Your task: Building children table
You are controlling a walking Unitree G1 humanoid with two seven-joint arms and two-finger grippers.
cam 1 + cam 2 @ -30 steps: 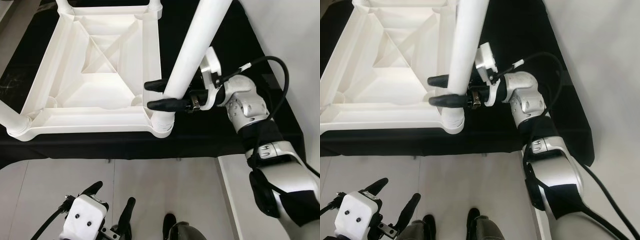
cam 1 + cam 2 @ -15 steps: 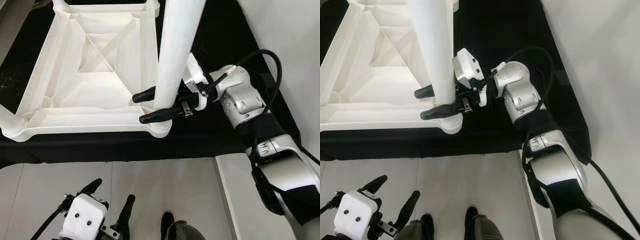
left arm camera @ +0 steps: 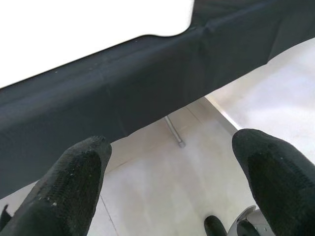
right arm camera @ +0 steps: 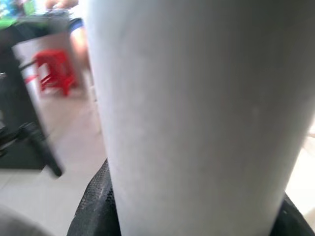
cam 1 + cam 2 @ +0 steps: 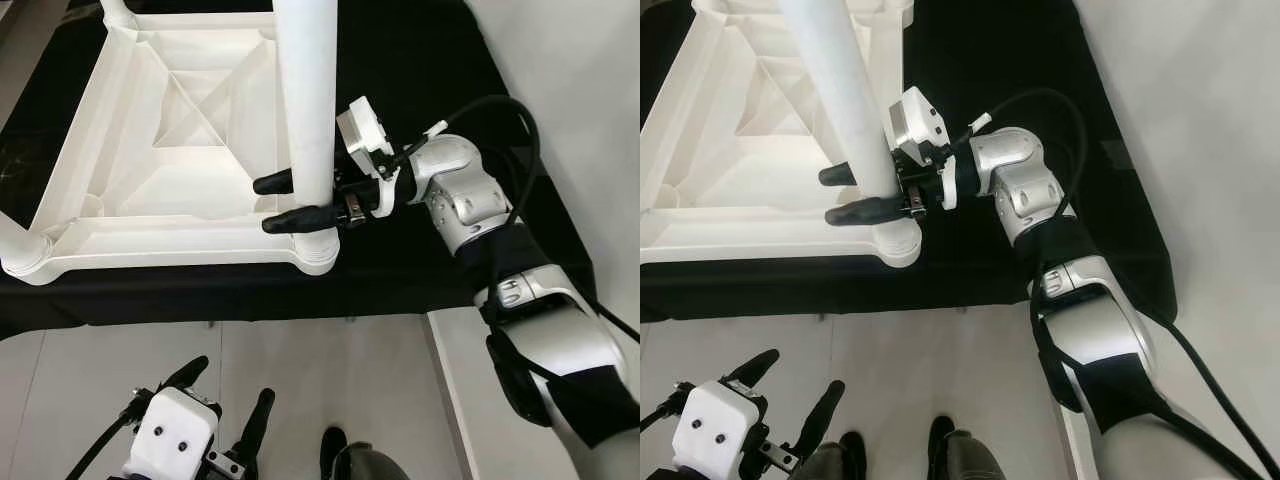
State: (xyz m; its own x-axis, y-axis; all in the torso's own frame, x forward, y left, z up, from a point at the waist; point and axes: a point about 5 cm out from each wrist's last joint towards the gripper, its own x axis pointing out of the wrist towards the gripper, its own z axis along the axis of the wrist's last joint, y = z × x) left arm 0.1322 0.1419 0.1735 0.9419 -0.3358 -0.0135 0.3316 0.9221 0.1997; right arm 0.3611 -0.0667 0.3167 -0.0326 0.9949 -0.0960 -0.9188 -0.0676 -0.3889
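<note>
While left tool (image 5: 222,402) hangs open, right tool (image 5: 282,201) clamps white table leg (image 5: 308,90) — above corner socket (image 5: 318,250).

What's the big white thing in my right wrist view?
Observer: A round white table leg, held upright by the right gripper.
Operator: Where does it go?
Observer: Its lower end is right by the near corner socket of the upside-down tabletop; I cannot tell whether it is seated.
Operator: And my other arm?
Observer: The left gripper hangs open, in front of the table.
</note>
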